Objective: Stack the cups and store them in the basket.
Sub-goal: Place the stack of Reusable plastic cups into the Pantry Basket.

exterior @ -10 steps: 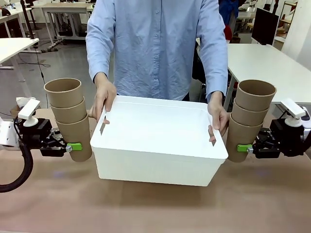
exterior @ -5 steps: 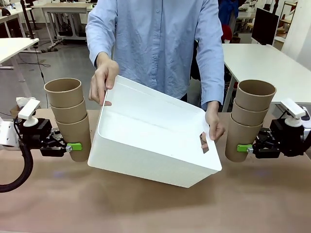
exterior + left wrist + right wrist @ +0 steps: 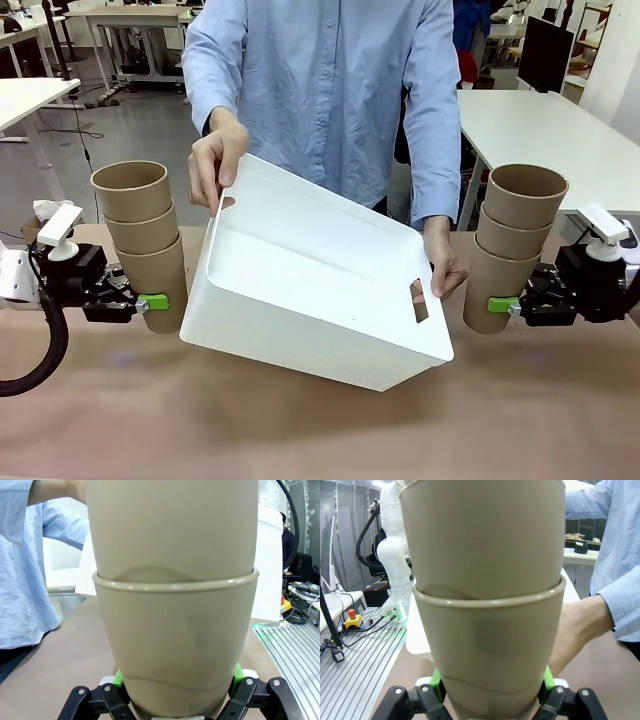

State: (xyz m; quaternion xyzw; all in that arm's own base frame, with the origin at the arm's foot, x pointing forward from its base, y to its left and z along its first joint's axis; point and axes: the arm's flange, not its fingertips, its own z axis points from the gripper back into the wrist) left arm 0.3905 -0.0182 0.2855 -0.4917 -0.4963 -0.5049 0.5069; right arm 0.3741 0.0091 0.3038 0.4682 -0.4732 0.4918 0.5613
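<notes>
We're watching the person tilting the basket [image 3: 300, 300] at the middle of the table [image 3: 320, 430], a raised hand [image 3: 215, 165] and a lower hand [image 3: 445, 265] gripping its ends. Flanking it, the left gripper [image 3: 152, 302] is clamping the left stack [image 3: 145, 240] of three cups at its base, and the right gripper [image 3: 497, 304] is clamping the right stack [image 3: 515, 245] likewise.

left cups [image 3: 145, 245], basket [image 3: 320, 290], right cups [image 3: 515, 250]
</notes>
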